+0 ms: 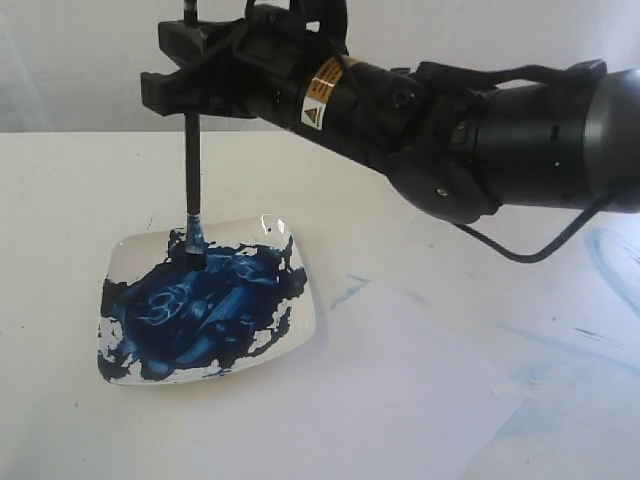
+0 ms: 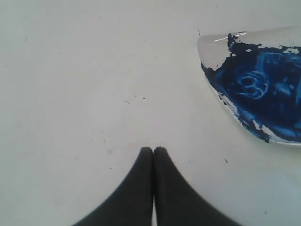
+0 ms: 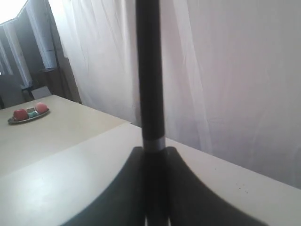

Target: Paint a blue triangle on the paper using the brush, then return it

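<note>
The brush (image 1: 192, 170) is clamped upright by the right gripper (image 1: 178, 68), tip in the dish (image 1: 128, 250). The left gripper (image 2: 153, 151) is closed (empty). The table (image 1: 80, 180) is backed by curtains (image 3: 225, 70).

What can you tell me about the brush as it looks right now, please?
The brush is thin and long, with a straight black handle; the right wrist view shows a silver band on it. Its lower end is stained blue. It stands upright, clamped partway along its handle by the right gripper, with a long stretch showing above the jaws. Its tip rests in the dark blue paint at the far side of the square white dish. Nothing else appears to touch it.
</note>
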You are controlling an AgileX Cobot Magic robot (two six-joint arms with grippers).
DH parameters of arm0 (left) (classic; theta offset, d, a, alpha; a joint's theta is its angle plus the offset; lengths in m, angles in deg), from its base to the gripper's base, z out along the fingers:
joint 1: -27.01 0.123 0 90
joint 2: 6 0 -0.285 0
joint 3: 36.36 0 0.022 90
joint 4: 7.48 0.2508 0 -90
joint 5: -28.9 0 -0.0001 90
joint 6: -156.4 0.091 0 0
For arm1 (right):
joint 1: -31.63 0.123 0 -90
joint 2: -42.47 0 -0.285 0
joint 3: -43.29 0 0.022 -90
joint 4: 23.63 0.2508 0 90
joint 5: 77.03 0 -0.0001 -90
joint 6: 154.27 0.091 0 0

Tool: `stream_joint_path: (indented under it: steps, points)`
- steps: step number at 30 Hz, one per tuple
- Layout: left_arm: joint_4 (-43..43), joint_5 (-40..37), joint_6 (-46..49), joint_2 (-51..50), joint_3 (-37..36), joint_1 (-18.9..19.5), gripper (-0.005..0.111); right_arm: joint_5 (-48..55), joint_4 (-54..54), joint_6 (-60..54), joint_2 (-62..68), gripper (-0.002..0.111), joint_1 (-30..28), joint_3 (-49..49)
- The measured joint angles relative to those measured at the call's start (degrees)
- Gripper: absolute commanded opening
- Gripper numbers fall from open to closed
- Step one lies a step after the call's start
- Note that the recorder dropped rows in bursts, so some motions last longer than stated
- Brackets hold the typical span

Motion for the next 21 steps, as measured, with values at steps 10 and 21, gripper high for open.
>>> stream_joint_path:
  steps: [10,21]
  points:
    - [0.0,0.0,0.0,0.0,0.0,0.0,0.000,1.6,-1.5,7.5,-4.0,0.000,-0.2,2.0]
    - [0.0,0.0,0.0,0.0,0.0,0.0,0.000,-18.4,-28.9,25.4,-16.9,0.000,-13.0,11.5]
